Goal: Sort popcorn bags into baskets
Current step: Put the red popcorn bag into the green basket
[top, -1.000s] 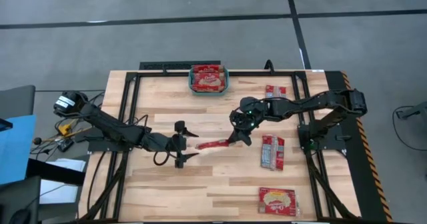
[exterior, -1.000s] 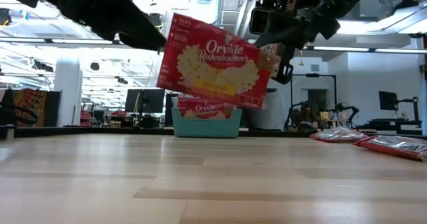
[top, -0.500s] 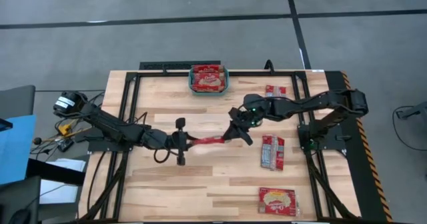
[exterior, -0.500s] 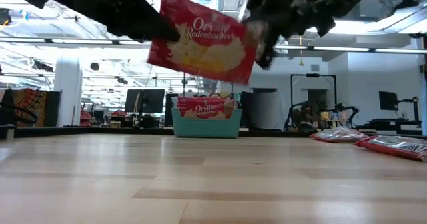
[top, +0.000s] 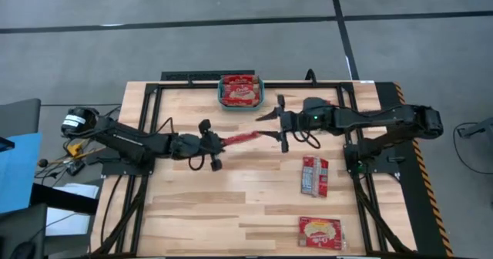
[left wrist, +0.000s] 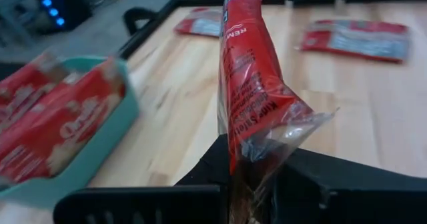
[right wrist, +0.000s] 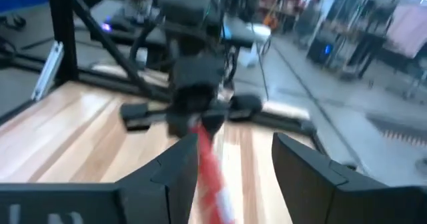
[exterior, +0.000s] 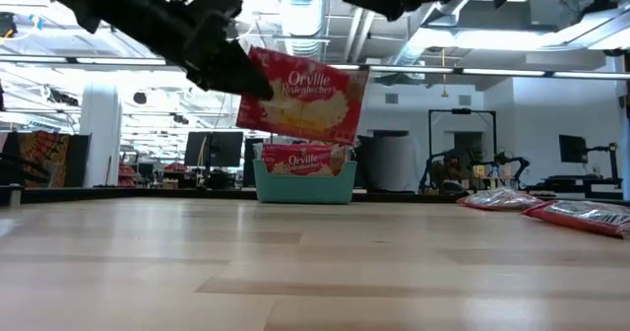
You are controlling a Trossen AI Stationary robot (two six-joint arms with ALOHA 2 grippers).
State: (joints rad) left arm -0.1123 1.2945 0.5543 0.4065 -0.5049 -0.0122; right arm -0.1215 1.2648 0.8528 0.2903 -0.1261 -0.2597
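A: High view first: left gripper [top: 209,146] at centre-left of frame, clenched on one end of a red popcorn bag [top: 240,138], packet edge-on and stretched toward centre

B: Right gripper [top: 275,121] just right of that packet's far end, fingers spread, gripping nothing. Looks like a handover, judging by one claw clamped and the other let go

A: Teal basket [top: 240,92] at top centre, already carrying packets. Held bag pointing toward the open right gripper instead

B: More loose bags on the right half of the table [top: 185,213]: one at upper right [top: 317,105], one at mid right [top: 314,175], one at bottom right [top: 320,233]

A: Low view now: held bag [exterior: 300,104] high in upper centre, well clear of the wood, tilted, pinched at its left corner by the dark left gripper [exterior: 236,75]. Basket [exterior: 305,181] directly behind and below, a packet standing in it

B: Left wrist view: packet [left wrist: 250,84] rising from the clamped fingers [left wrist: 200,177] at bottom centre, wrapper crumpled at the pinch, so a firm corner grip. Basket [left wrist: 100,144] at left with bags inside

A: Right wrist view: own fingers [right wrist: 303,164] wide apart at the bottom, red packet [right wrist: 212,167] between but untouched; left gripper [right wrist: 193,114] beyond at centre, shut on the far end
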